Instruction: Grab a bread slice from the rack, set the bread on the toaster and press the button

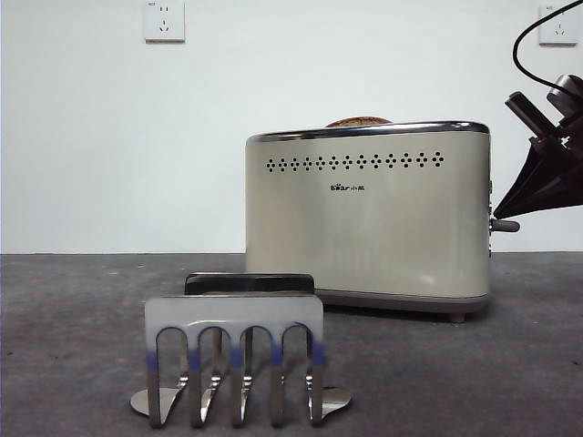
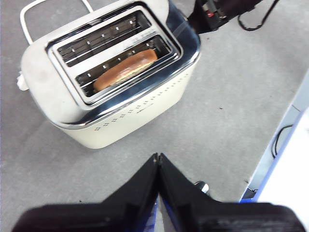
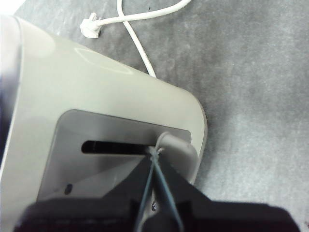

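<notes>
The right gripper (image 3: 155, 153), jaws pressed together, rests its tips on the button (image 3: 175, 145) at the toaster's (image 1: 364, 228) narrow end. The left gripper (image 2: 158, 157), also closed, hangs above; below it the bread (image 2: 126, 69) sits in one slot. The rack (image 1: 235, 360) stands empty.

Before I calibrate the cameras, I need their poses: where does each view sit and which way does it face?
Front view: low at table height, looking level across the steel arched rack at the cream boxy toaster; a black gripper enters from the side.
Left wrist view: above the toaster, looking down on the brown-crusted bread slice in a slot; shut left gripper below.
Right wrist view: at the toaster's narrow end, shut right gripper on the grey lever button.
All three share the toaster.
</notes>
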`<action>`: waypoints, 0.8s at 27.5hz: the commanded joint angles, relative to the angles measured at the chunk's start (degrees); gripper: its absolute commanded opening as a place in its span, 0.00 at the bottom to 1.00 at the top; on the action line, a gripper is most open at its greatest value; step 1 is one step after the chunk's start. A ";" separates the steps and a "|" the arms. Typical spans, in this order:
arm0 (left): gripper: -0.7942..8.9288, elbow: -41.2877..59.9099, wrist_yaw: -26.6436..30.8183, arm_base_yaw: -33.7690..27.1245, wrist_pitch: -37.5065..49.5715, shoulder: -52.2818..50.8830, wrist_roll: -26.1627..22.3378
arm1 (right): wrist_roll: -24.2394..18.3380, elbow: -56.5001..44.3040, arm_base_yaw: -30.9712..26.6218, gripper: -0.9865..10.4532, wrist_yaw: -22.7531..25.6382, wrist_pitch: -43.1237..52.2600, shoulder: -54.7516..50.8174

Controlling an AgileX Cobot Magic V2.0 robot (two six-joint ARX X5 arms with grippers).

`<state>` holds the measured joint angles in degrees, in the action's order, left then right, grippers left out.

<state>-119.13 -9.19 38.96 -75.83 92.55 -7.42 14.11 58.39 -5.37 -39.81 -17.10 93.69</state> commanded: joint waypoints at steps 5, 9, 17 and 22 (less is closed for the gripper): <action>0.07 0.35 -0.24 0.11 0.09 -0.22 0.42 | -2.16 -1.33 0.11 0.08 3.28 -2.43 2.95; 0.07 0.35 -0.24 0.11 0.09 -0.22 0.42 | -2.38 -1.36 0.11 0.08 4.09 -2.40 3.30; 0.07 0.33 -0.22 0.11 0.09 -0.22 0.39 | -2.47 -1.36 0.11 0.08 4.66 -2.86 5.92; 0.07 0.35 -0.22 0.09 0.09 -0.22 0.39 | -3.48 -1.36 0.11 0.08 4.68 -4.04 5.92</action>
<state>-119.13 -9.21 38.96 -75.83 92.49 -7.42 11.75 59.31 -5.39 -38.39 -17.63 96.79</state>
